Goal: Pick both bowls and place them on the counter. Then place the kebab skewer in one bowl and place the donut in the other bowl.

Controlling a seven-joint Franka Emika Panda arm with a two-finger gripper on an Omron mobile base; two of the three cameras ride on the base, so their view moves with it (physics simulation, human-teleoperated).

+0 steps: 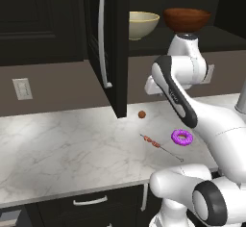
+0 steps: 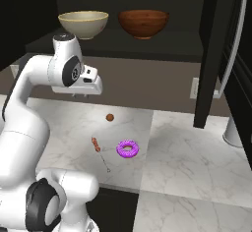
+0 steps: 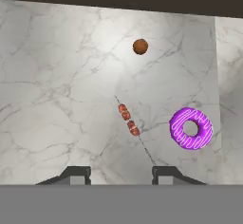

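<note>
Nearest the base, one kebab skewer (image 1: 161, 146) lies flat on the white marble surface (image 1: 57, 149), its meat pieces toward the wall end and its thin metal stick running toward the front edge. Just beside it, apart from it, lies one purple donut (image 1: 182, 137). Farther back, near the wall, sits one small brown ball (image 1: 141, 114).

The hand view looks down on these three and shows the skewer's meat pieces (image 3: 128, 119) one by one, which the base views blur together. The jaws of the gripper (image 3: 121, 175) stand apart with a clear gap between the two tips, holding and touching nothing, hanging well above the surface.

The base views add what lies higher and farther: an open dark cabinet door (image 1: 111, 43) and, on the shelf (image 2: 147, 49) behind it, two bowls side by side, one cream-yellow bowl (image 2: 84, 24) and one reddish-brown bowl (image 2: 143, 23), both upright.
</note>
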